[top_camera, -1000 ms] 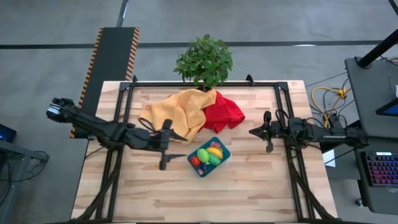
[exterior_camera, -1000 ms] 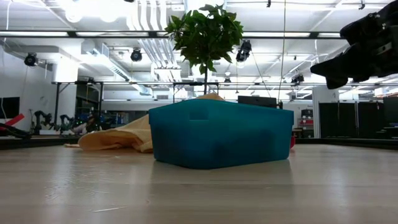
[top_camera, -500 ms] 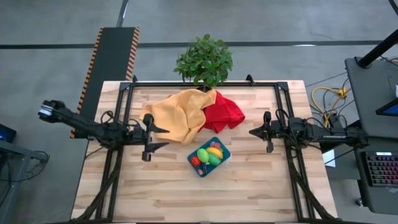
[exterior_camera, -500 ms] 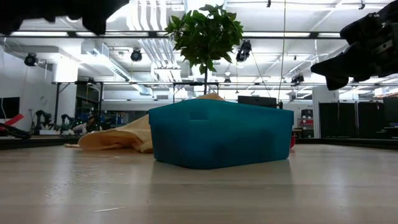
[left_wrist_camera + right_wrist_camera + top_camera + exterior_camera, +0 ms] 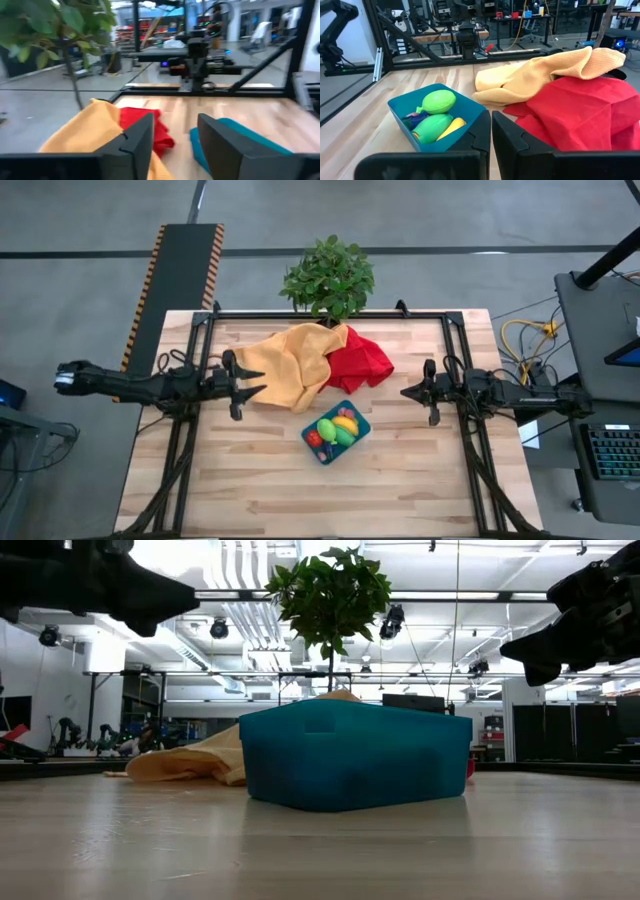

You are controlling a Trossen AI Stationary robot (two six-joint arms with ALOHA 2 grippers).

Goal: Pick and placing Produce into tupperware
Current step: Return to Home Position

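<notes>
Teal tupperware (image 5: 350,755) on the table (image 5: 400,490) holds two green pieces (image 5: 439,101), one yellow banana (image 5: 451,127) and one red piece (image 5: 315,439). My left end effector (image 5: 258,381) is partly open and empty at the yellow cloth (image 5: 285,365). My right end effector (image 5: 405,392) is pinched closed and empty near the red cloth (image 5: 360,360).

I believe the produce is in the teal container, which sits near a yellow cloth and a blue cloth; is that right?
Not quite: the second cloth is red, not blue, as the high view shows. The produce is indeed in the teal container near the yellow cloth.
</notes>
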